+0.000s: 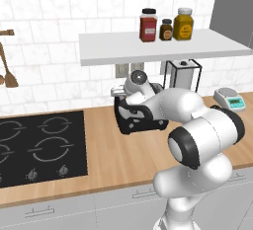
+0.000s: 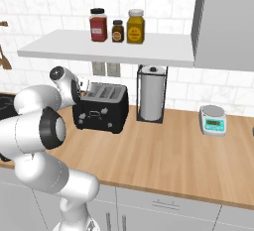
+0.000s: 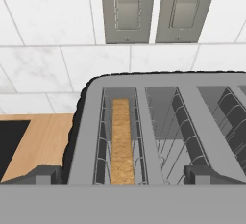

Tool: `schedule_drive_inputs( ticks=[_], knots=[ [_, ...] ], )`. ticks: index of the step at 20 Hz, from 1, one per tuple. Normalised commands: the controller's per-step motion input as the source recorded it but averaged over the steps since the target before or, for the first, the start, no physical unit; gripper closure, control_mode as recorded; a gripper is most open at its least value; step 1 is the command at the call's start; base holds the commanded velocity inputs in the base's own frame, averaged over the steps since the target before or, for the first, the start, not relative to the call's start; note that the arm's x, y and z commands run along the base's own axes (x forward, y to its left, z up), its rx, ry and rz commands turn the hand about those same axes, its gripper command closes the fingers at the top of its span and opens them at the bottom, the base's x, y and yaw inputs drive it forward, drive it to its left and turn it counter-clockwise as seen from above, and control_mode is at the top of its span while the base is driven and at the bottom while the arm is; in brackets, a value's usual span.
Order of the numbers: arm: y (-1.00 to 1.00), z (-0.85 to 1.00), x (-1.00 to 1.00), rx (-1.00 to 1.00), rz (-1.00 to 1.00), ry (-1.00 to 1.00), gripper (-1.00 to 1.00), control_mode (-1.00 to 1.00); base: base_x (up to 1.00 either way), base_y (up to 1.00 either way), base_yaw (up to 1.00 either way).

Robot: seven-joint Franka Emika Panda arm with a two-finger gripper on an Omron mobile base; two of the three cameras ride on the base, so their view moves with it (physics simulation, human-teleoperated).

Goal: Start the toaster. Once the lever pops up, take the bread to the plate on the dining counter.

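Your robot arm (image 1: 197, 140) was big, round and shiny white. It was made of fat smooth tubes joined one after another. Where two pieces met, you could see a dark black ring, like a band around the joint. One end cap was grey and round with a tiny dark dot. The gripper (image 3: 122, 176) had two small dark grey finger tips (image 3: 43, 175), blocky and flat on top.

My arm (image 1: 197, 130) bends forward from the base, wrist turned down. My gripper (image 3: 123, 174) points forward and somewhat down, its 2 fingertips (image 3: 42, 175) spread wide apart, holding nothing.
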Motion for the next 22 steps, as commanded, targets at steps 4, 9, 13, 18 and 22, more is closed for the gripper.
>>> schedule_drive_inputs(
  ticks=[4, 9, 13, 18, 22],
  knots=[
    [0.0, 0.0, 0.0, 0.0, 0.0, 0.0, -1.0, -1.0, 0.0, 0.0, 0.0],
    [0.0, 0.0, 0.0, 0.0, 0.0, 0.0, -1.0, -1.0, 0.0, 0.0, 0.0],
    [0.0, 0.0, 0.0, 0.0, 0.0, 0.0, -1.0, -1.0, 0.0, 0.0, 0.0],
    [0.0, 0.0, 0.0, 0.0, 0.0, 0.0, -1.0, -1.0, 0.0, 0.0, 0.0],
    [0.0, 0.0, 0.0, 0.0, 0.0, 0.0, -1.0, -1.0, 0.0, 0.0, 0.0]
  ],
)
